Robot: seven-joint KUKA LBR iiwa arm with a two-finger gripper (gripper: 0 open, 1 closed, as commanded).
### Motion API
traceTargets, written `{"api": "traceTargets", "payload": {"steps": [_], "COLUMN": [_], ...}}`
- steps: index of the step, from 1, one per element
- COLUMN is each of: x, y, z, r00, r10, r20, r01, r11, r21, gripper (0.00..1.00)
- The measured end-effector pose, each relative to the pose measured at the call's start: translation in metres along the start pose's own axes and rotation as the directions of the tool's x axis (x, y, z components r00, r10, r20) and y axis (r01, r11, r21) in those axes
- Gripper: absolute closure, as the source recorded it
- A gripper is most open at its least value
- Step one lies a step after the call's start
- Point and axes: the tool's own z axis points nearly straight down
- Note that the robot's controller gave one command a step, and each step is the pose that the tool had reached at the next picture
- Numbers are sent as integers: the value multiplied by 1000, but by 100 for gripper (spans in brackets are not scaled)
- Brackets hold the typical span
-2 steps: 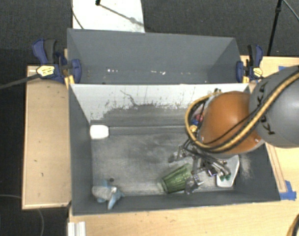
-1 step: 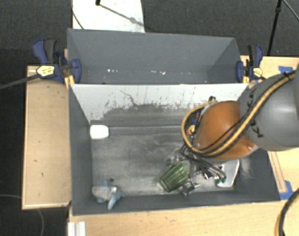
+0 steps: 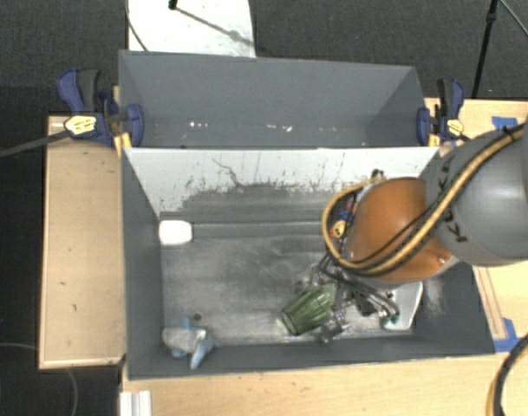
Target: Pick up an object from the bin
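A grey metal bin [image 3: 246, 271] seen from above, its floor scuffed. The gripper [image 3: 333, 307] sits low at the front right, right beside a dark green ribbed cylinder [image 3: 305, 310] lying tilted there; whether it is spread or closed cannot be told. A white block [image 3: 175, 231] lies well apart at the left.

The grey metal bin [image 3: 246, 267] looks matt, its floor scuffed and scratched. The orange dome-shaped wrist cover [image 3: 394, 224] is smooth and glossy. The dark green ribbed cylinder [image 3: 307, 310] shows a dull sheen.
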Motion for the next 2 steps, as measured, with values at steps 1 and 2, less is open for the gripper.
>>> {"api": "traceTargets", "payload": {"steps": [1, 2], "x": [0, 1], "y": [0, 0], "z": [0, -3], "r00": [1000, 1000], "r10": [5, 6], "r20": [0, -6], "r01": [-5, -6], "r11": [1000, 1000], "r21": [0, -1], "gripper": [100, 100]}}
